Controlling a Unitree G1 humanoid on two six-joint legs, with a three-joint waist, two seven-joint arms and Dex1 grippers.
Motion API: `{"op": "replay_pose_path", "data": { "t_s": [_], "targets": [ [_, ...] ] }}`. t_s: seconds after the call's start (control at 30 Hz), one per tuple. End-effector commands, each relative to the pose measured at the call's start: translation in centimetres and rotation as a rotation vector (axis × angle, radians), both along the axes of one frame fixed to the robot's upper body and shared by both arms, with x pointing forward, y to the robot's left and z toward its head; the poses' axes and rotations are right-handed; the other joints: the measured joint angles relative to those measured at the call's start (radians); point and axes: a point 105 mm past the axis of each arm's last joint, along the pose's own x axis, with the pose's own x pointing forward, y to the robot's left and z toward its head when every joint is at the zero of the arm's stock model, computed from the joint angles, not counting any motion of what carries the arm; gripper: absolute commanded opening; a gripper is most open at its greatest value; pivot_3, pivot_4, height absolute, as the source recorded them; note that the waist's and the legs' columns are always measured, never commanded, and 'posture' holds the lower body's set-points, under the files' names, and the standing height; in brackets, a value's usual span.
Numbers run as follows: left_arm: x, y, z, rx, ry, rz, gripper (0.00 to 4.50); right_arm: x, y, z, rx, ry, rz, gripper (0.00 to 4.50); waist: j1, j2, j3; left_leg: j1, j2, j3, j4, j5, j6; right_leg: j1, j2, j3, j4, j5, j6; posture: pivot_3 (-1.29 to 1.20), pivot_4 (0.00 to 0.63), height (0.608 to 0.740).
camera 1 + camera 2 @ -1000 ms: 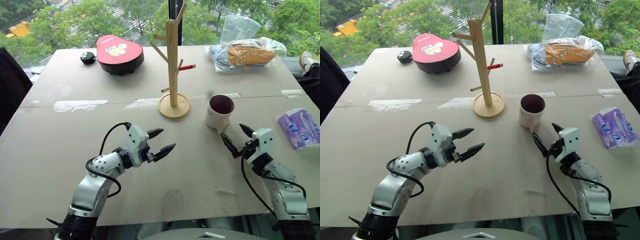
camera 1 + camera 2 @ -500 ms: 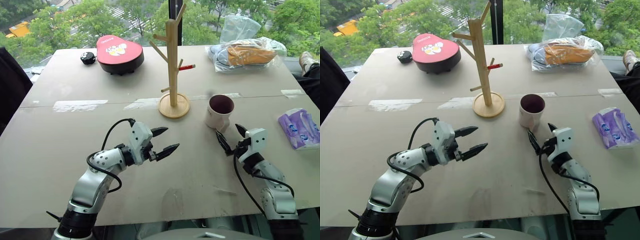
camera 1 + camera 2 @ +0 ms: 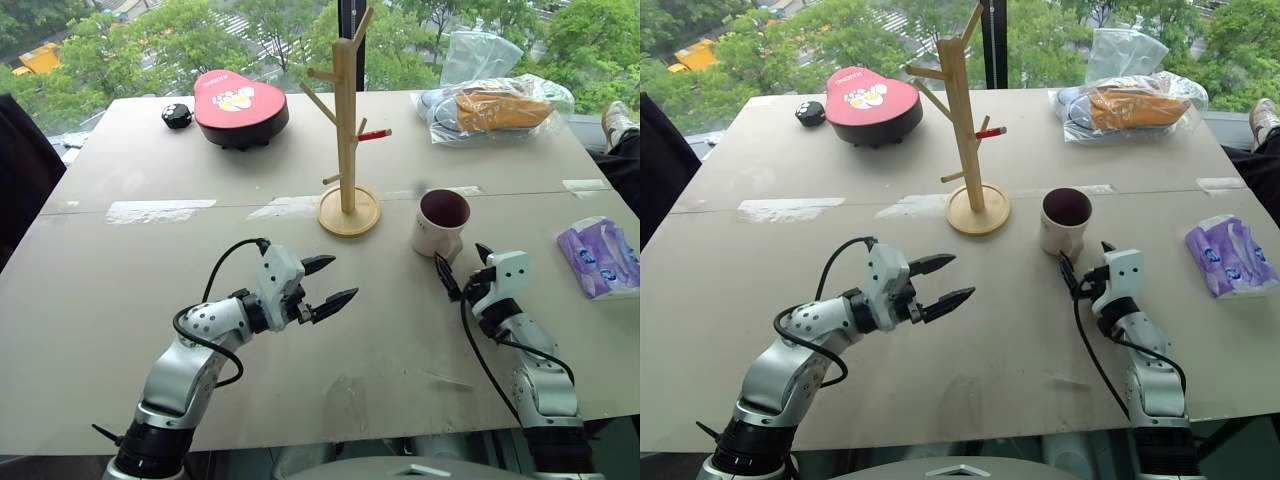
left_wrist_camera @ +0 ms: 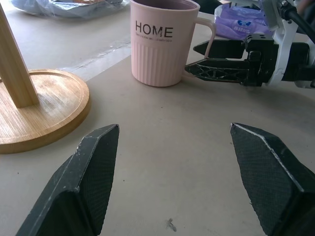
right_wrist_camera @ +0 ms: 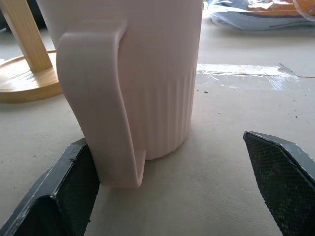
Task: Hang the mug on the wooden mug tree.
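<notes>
1. Right tool (image 3: pixel 463 268): I see it released, jaws spread wide, level at the mug's handle, one finger beside the handle.
2. Left tool (image 3: pixel 327 281): released, hovering over the bench (image 3: pixel 120 300), grasping nothing.
3. Mug (image 3: pixel 440 222): upright on the bench, near the wooden mug tree (image 3: pixel 346 130), to its right.

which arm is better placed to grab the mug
Right. The right gripper is open just in front of the mug, at its handle. The left gripper, also open, sits farther off.
</notes>
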Motion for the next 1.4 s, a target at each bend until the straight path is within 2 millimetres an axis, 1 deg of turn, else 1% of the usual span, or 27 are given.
{"op": "replay_pose_path", "data": {
  "t_s": [0.03, 0.07, 0.17, 0.2, 0.27, 0.3, 0.33, 0.4, 0.43, 0.57, 0.7, 0.83, 0.93, 1.0, 1.03, 1.1, 1.13, 1.2, 1.3, 1.4],
  "targets": [
    [-0.4, -0.1, 0.9, -0.013, -0.045, -0.010, 3.69, 0.0, -1.7, 1.0, -0.020, -0.047, -0.061, 4.47, 0.000, 0.000, 0.000, 0.000, 0.000, 0.000, 0.000, 0.000, 0.000, 0.000, 0.000, 0.000, 0.000, 0.000, 0.000, 0.00, 0.150, 0.740],
    [-0.4, -0.1, 0.9, -0.014, -0.045, -0.010, 3.69, -0.1, -1.8, 1.1, -0.020, -0.047, -0.065, 4.47, 0.000, 0.000, 0.000, 0.000, 0.000, 0.000, 0.000, 0.000, 0.000, 0.000, 0.000, 0.000, 0.000, 0.000, 0.000, 0.00, 0.150, 0.740],
    [-0.5, -0.1, 0.8, -0.013, -0.043, -0.010, 3.69, -0.1, -1.9, 1.1, -0.017, -0.047, -0.067, 3.65, -0.001, 0.000, 0.000, 0.000, 0.000, 0.000, 0.000, 0.000, 0.000, 0.000, 0.000, 0.000, 0.000, 0.000, 0.000, 0.00, 0.150, 0.740],
    [-0.5, 0.0, 0.7, -0.012, -0.043, -0.008, 3.69, -0.1, -2.0, 1.1, -0.014, -0.047, -0.070, 3.24, -0.002, 0.000, 0.000, 0.000, 0.000, 0.000, 0.000, 0.000, 0.000, 0.000, 0.000, 0.000, 0.000, 0.000, 0.000, 0.00, 0.150, 0.740],
    [-0.4, 0.2, 0.6, -0.012, -0.041, 0.000, 3.69, -0.1, -2.0, 1.1, -0.010, -0.047, -0.075, 2.15, -0.003, 0.000, 0.000, 0.000, 0.000, 0.000, 0.000, 0.000, 0.000, 0.000, 0.000, 0.000, 0.000, 0.000, 0.000, 0.00, 0.150, 0.740],
    [-0.4, 0.2, 0.6, -0.011, -0.041, 0.001, 3.69, -0.1, -1.9, 1.1, -0.008, -0.047, -0.075, 1.78, -0.003, 0.000, 0.000, 0.000, 0.000, 0.000, 0.000, 0.000, 0.000, 0.000, 0.000, 0.001, 0.000, 0.000, 0.000, 0.00, 0.150, 0.740],
    [-0.4, 0.2, 0.6, -0.011, -0.042, 0.002, 3.69, 0.0, -1.8, 1.1, -0.008, -0.047, -0.073, 1.25, -0.003, 0.000, 0.000, 0.000, 0.000, 0.001, 0.000, 0.000, 0.000, 0.000, 0.000, 0.001, 0.001, 0.000, 0.000, 0.00, 0.150, 0.740],
    [-0.4, 0.3, 0.6, -0.011, -0.043, 0.004, 3.69, 0.2, -1.6, 1.2, -0.003, -0.049, -0.065, 0.53, -0.005, 0.000, 0.000, 0.000, 0.000, 0.001, 0.000, 0.000, 0.000, 0.000, 0.000, 0.001, 0.001, 0.000, 0.000, 0.00, 0.150, 0.740],
    [-0.4, 0.3, 0.6, -0.011, -0.044, 0.005, 3.69, 0.4, -1.5, 1.2, 0.000, -0.051, -0.061, 0.04, -0.007, 0.000, 0.000, 0.000, 0.000, 0.001, 0.000, 0.000, 0.000, 0.000, 0.000, 0.001, 0.001, 0.000, 0.000, 0.00, 0.150, 0.740],
    [-0.4, 0.3, 0.6, -0.012, -0.047, 0.013, 3.69, 1.1, -1.1, 1.5, 0.007, -0.057, -0.044, 0.04, -0.017, 0.000, 0.000, 0.000, 0.000, 0.001, 0.000, 0.000, 0.000, 0.000, 0.000, 0.001, 0.001, 0.000, 0.000, 0.00, 0.150, 0.740],
    [-0.4, 0.5, 0.6, -0.011, -0.051, 0.024, 3.69, 1.6, -1.1, 1.7, 0.006, -0.068, -0.035, 0.04, -0.023, 0.000, 0.000, 0.000, 0.000, 0.001, 0.000, 0.000, 0.000, -0.001, 0.000, 0.001, 0.002, 0.000, 0.000, 0.00, 0.150, 0.740],
    [-0.4, 0.7, 0.6, -0.011, -0.053, 0.034, 3.69, 1.8, -1.0, 2.7, -0.009, -0.105, -0.003, 0.04, -0.023, 0.000, 0.000, 0.000, 0.000, 0.002, 0.001, 0.000, 0.000, -0.001, 0.000, 0.002, 0.002, 0.000, 0.000, 0.00, 0.150, 0.740],
    [-0.4, 0.8, 0.8, -0.029, -0.062, 0.045, 3.69, 1.8, -0.3, 4.5, -0.129, -0.172, 0.124, 0.04, -0.023, 0.000, 0.000, 0.000, 0.000, 0.003, 0.001, 0.000, 0.000, -0.001, 0.000, 0.003, 0.003, 0.000, 0.000, 0.00, 0.150, 0.740],
    [-0.2, 0.8, 1.4, -0.075, -0.079, 0.052, 3.69, 1.6, 0.2, 5.8, -0.240, -0.219, 0.240, 0.04, -0.023, 0.000, 0.000, 0.000, 0.000, 0.003, 0.001, 0.000, 0.000, -0.001, 0.000, 0.003, 0.003, 0.000, 0.000, 0.00, 0.150, 0.740],
    [-0.1, 0.7, 2.2, -0.137, -0.101, 0.063, 3.69, 1.5, 0.3, 6.6, -0.302, -0.245, 0.302, 0.04, -0.022, 0.000, 0.000, 0.000, -0.001, 0.003, 0.001, 0.000, 0.000, -0.001, 0.000, 0.003, 0.003, 0.000, 0.000, 0.00, 0.150, 0.740],
    [-0.1, 0.6, 3.9, -0.278, -0.147, 0.089, 3.69, 2.0, 0.2, 9.2, -0.380, -0.287, 0.402, 0.04, -0.023, 0.000, 0.000, 0.000, -0.001, 0.004, 0.002, 0.000, 0.000, -0.001, 0.000, 0.004, 0.003, 0.000, 0.000, 0.00, 0.150, 0.740],
    [0.1, 0.8, 4.7, -0.325, -0.203, 0.124, 3.69, 2.4, 0.2, 10.5, -0.428, -0.312, 0.445, 0.04, -0.025, -0.001, 0.000, 0.000, -0.001, 0.004, 0.003, 0.000, 0.000, -0.001, -0.001, 0.004, 0.003, 0.000, 0.000, 0.00, 0.150, 0.740],
    [0.6, 1.2, 5.7, -0.380, -0.284, 0.195, 3.69, 3.0, 0.5, 12.3, -0.513, -0.346, 0.516, 0.04, -0.027, -0.001, -0.001, 0.000, 0.000, 0.005, 0.003, 0.000, 0.000, -0.001, -0.002, 0.005, 0.004, 0.000, 0.000, 0.00, 0.150, 0.740],
    [-0.1, 0.9, 7.5, -0.461, -0.405, 0.208, 3.69, 4.3, 1.5, 15.0, -0.603, -0.392, 0.604, 0.04, -0.023, -0.005, -0.003, 0.000, 0.001, 0.004, 0.003, 0.000, 0.000, -0.001, -0.001, 0.004, 0.004, 0.001, 0.000, 0.00, 0.150, 0.740],
    [-0.6, 0.4, 8.8, -0.489, -0.500, 0.205, 3.69, 5.2, 3.2, 16.6, -0.701, -0.405, 0.730, 0.04, -0.026, -0.005, -0.002, 0.000, 0.001, 0.007, 0.003, 0.000, 0.000, -0.001, -0.002, 0.006, 0.004, 0.001, 0.000, 0.00, 0.150, 0.740]
  ]
}}
